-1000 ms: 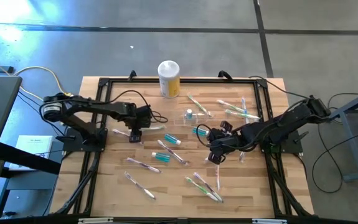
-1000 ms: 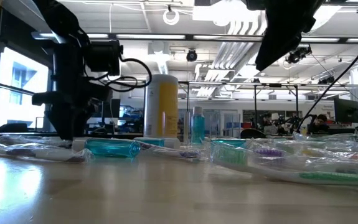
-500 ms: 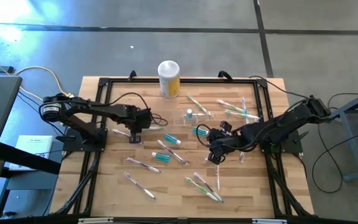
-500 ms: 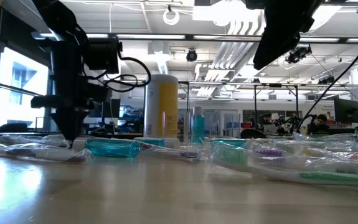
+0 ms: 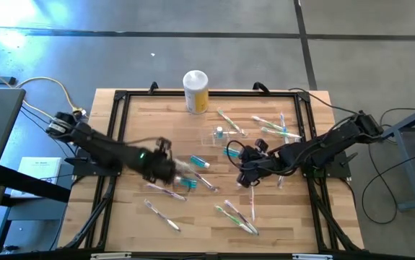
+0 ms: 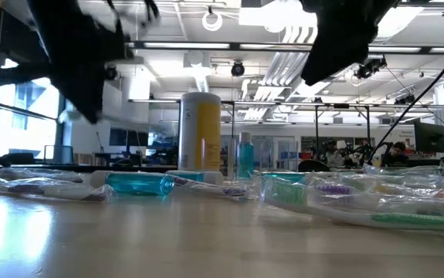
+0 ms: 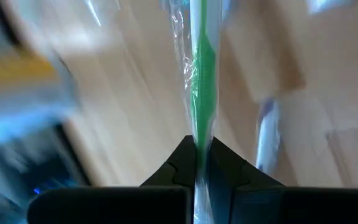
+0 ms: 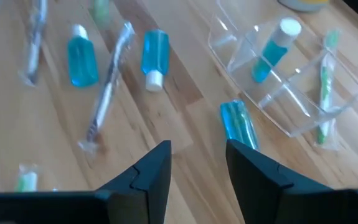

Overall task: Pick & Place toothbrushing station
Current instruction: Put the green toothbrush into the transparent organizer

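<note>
Left fingers pinched together on a green-handled toothbrush in clear wrap, seen through the left wrist view with wood grain beneath. Left gripper blurred, over the left-centre of the counter, near two small blue bottles. Right fingers set partly apart, nothing between them; below them bare wood, and just beyond, a blue-green tube, a blue bottle with white cap and a wrapped toothbrush. Right gripper poised over the counter's middle, right of centre. Toothbrushing station, a clear plastic holder, standing on the counter just on the far side of the right gripper, apart from it; in the right wrist view holding a blue bottle upright in one compartment, a green wrapped toothbrush lying on the counter behind the holder. Yellow canister with white lid at the far edge, well apart from both grippers. More wrapped toothbrushes scattered toward the near and right parts of the counter. Low view: canister upright behind a row of wrapped items.
</note>
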